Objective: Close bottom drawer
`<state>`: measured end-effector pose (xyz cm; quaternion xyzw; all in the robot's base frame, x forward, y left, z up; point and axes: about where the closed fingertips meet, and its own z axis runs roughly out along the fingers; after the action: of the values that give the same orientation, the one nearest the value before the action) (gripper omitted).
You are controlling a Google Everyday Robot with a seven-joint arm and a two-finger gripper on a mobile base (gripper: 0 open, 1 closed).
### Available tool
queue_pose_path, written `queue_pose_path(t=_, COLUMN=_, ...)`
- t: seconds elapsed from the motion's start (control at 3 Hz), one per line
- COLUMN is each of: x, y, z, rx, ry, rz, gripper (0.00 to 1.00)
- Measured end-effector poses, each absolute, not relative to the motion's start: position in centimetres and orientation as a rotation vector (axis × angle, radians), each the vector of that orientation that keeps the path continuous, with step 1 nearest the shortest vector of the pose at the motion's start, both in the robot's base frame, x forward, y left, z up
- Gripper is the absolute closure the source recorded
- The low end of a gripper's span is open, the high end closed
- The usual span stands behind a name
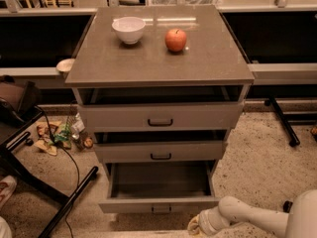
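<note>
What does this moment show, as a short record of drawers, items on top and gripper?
bottom drawer: grey shallow bottom drawer, pulled far out
middle drawer: grey middle drawer, slightly open
top drawer: grey top drawer, slightly open
on top: white round bowl and red apple, apart
gripper: pale gripper at lower frame edge, before the bottom drawer's front, right of its handle
task: drawer not yet closed

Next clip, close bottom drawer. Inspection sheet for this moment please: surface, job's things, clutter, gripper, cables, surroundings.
Surface: grey cabinet top holds a white bowl and a red apple.
Job's things: bottom drawer pulled far out; middle drawer and top drawer slightly open.
Clutter: litter on the floor, left of the cabinet.
Gripper: gripper low, before the bottom drawer's right end; contact unclear.
Cables: dark cable across the floor, left.
Surroundings: speckled floor; black stand leg, right.
</note>
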<state>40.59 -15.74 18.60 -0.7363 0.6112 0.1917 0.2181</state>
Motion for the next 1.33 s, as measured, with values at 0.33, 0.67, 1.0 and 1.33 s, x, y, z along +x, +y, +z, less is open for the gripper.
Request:
queue_pose_path(t=0.33, x=43.0, y=-16.0, z=17.4, rx=-2.065, ry=1.678, rz=0.494, gripper=1.0)
queue_pose_path(t=0.67, x=45.6, y=-16.4, z=16.6, rx=-2.067, ry=1.681, rz=0.439, gripper=1.0)
queue_pose_path(t=1.0, x=48.1, y=-16.8, z=15.6, rx=-2.054, ry=1.699, rz=0.402, gripper=0.81)
queue_pose_path(t=1.33, x=50.2, y=-17.2, z=14.8, rx=-2.039, ry=1.701, rz=0.387, gripper=0.58)
